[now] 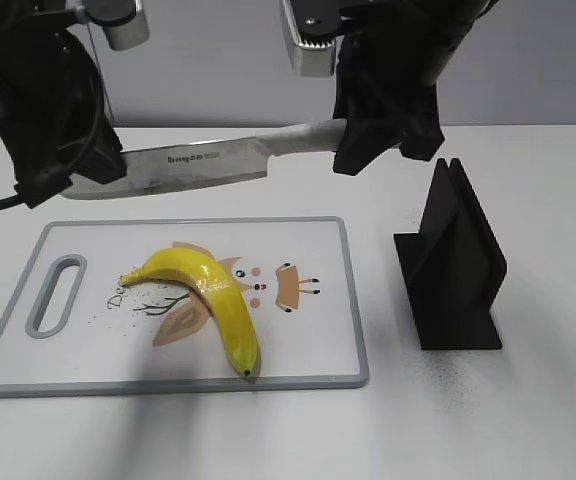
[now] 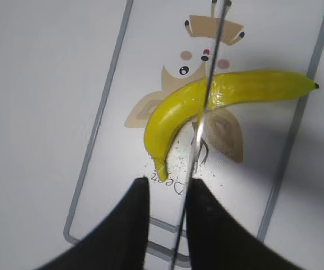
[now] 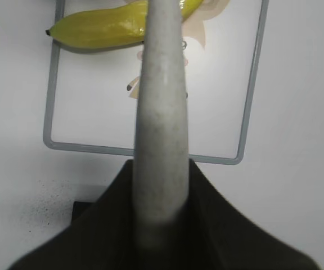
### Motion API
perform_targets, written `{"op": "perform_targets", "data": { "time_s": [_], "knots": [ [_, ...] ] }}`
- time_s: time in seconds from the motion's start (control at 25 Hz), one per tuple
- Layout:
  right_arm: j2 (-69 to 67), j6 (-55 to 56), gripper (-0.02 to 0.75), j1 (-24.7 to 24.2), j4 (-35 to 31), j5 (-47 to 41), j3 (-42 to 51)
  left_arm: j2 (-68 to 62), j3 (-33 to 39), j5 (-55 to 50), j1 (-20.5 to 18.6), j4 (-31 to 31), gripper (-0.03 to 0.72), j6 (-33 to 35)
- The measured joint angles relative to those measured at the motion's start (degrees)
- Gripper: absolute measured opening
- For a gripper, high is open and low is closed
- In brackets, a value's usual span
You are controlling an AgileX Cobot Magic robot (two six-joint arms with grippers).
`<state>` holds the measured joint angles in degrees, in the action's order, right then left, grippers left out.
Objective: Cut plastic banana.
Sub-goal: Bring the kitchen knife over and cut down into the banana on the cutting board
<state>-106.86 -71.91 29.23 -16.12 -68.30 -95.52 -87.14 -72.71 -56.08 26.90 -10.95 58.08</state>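
A yellow plastic banana lies whole on the white cutting board. A knife hangs level above the board's far edge. My right gripper is shut on its grey handle. My left gripper is at the blade's tip end. In the left wrist view the thin blade runs between the left gripper's fingers, against the right finger with a gap to the left one, and crosses over the banana. The banana's tip end also shows in the right wrist view.
A black knife stand stands on the white table to the right of the board. The board has a grey rim and a handle slot at its left end. A cartoon print sits under the banana.
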Motion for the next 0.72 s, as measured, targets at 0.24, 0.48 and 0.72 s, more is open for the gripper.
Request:
{"op": "perform_targets", "data": {
  "time_s": [0.24,0.48,0.72],
  "knots": [
    [-0.3,0.2,0.160,0.0,-1.3,3.0,0.0,-0.4,0.0,0.2,-1.1,-0.8,0.084,0.1],
    [-2.4,-0.1,0.160,0.0,-1.2,4.3,0.0,-4.4,-0.1,0.3,-1.1,0.4,0.016,0.3],
    [-7.2,-0.4,0.160,-0.1,-0.3,6.1,-0.1,-10.7,0.0,2.0,-1.3,-0.3,0.012,0.4]
  ]
}}
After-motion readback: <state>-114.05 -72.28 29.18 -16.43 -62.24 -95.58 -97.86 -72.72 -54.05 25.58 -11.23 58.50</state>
